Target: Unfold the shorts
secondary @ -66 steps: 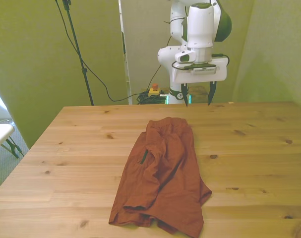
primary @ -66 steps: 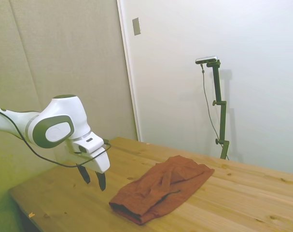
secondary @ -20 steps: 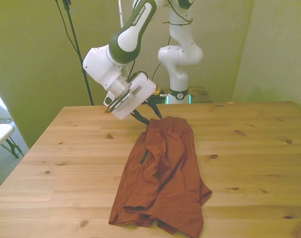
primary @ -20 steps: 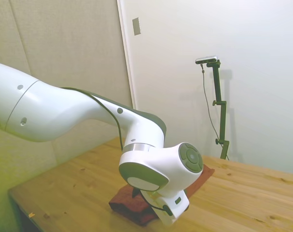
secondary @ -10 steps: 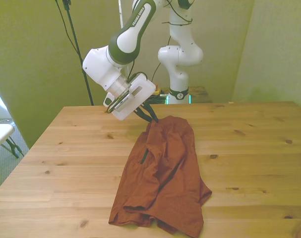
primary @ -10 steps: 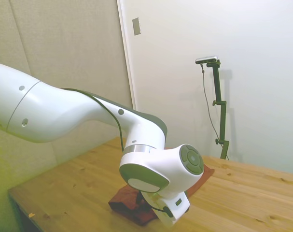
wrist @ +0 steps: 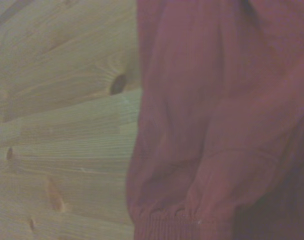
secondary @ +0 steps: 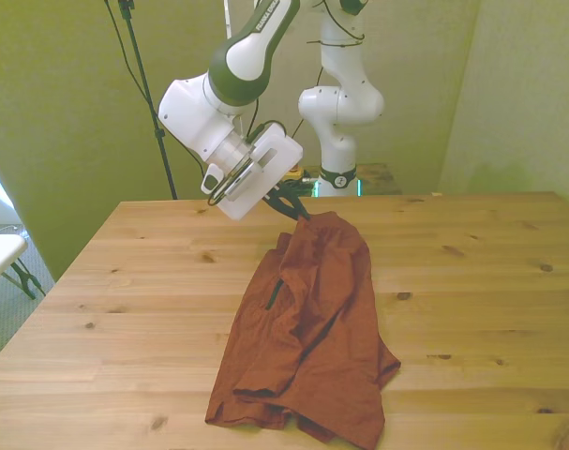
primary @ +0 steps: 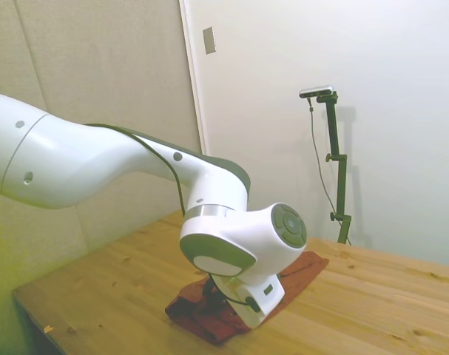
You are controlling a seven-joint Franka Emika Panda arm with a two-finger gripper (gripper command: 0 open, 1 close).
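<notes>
Even, soft indoor light, yellow-green cast over the front view's walls, side view slightly washed out with pale haze on the white wall, faint soft shadows, no hard glare, wrist view dim, blurred, out of focus throughout

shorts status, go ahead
Pincer shut on the far edge of the shorts, that edge lifted slightly. Rest of the cloth folded and bunched on the table. Nothing in the way.
</notes>
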